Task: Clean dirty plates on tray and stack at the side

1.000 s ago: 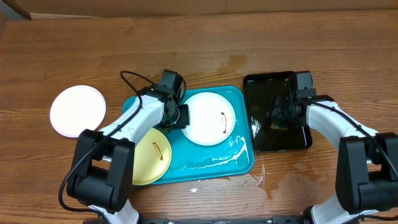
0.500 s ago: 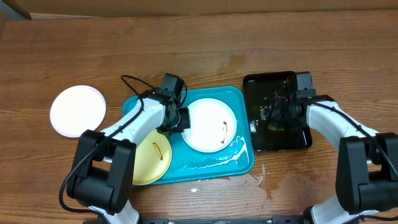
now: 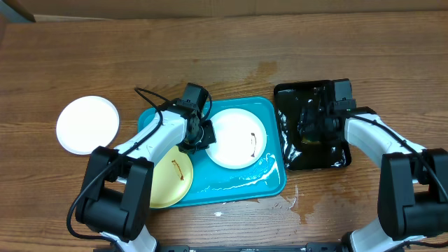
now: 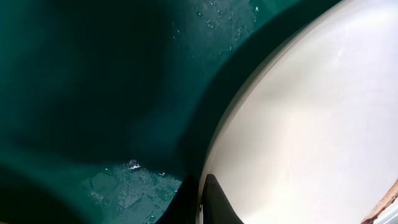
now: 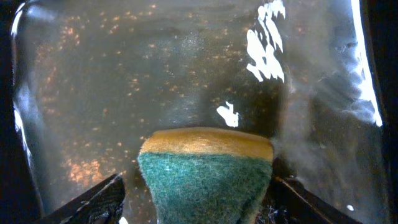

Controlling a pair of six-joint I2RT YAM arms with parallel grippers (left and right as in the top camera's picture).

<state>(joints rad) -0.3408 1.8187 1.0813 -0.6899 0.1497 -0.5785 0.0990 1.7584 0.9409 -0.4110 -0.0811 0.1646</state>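
Overhead, the step in hand looks like wetting the sponge (image 5: pixel 205 180) before a scrub. The right gripper (image 3: pixel 313 127) reaches down into the black tray (image 3: pixel 337 159), its claw open around the sponge. The left gripper (image 3: pixel 201 137) sits low over the turquoise tray (image 3: pixel 245 185), at the left rim of the smeared white plate (image 3: pixel 239 138) lying there. It seems to be pinching that rim, though its wrist view is too close to be sure. Next, the sponge must cross to the brown smear while the plate is held steady.
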